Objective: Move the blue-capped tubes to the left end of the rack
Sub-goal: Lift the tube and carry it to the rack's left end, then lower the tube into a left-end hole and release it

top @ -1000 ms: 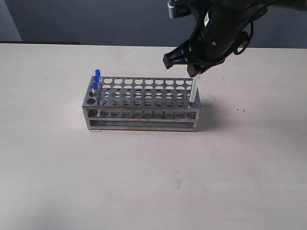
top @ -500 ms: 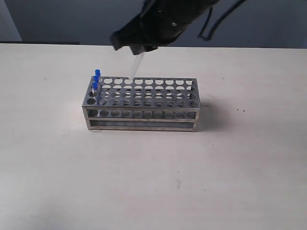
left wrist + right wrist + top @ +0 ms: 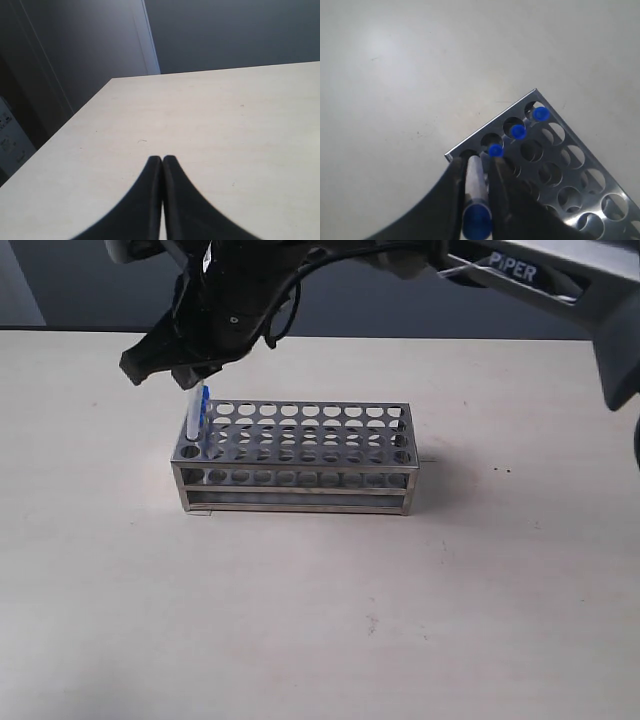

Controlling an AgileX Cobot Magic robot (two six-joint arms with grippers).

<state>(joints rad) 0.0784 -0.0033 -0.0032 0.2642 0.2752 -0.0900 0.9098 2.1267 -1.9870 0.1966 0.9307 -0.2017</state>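
The shiny steel rack [image 3: 300, 455] stands mid-table. Three blue-capped tubes [image 3: 518, 132] stand in holes along its left end; in the exterior view only a sliver of blue cap [image 3: 205, 403] shows behind the held tube. My right gripper [image 3: 190, 375] has reached across to that end and is shut on a fourth blue-capped tube [image 3: 476, 192]. Its clear lower part [image 3: 193, 418] hangs over the front left corner hole [image 3: 468, 154]; I cannot tell whether its tip has entered. My left gripper [image 3: 162, 159] is shut on nothing, over bare table, out of the exterior view.
The rack [image 3: 555, 165] has several rows of unfilled round holes to the right of the tubes. The pale table [image 3: 320, 620] runs to a dark wall behind. The right arm's grey and black links [image 3: 540, 280] stretch over the rack from the upper right.
My right gripper lifted the tube out of the rack's right end, carried it leftward above the rack, and now holds it over the left front corner.
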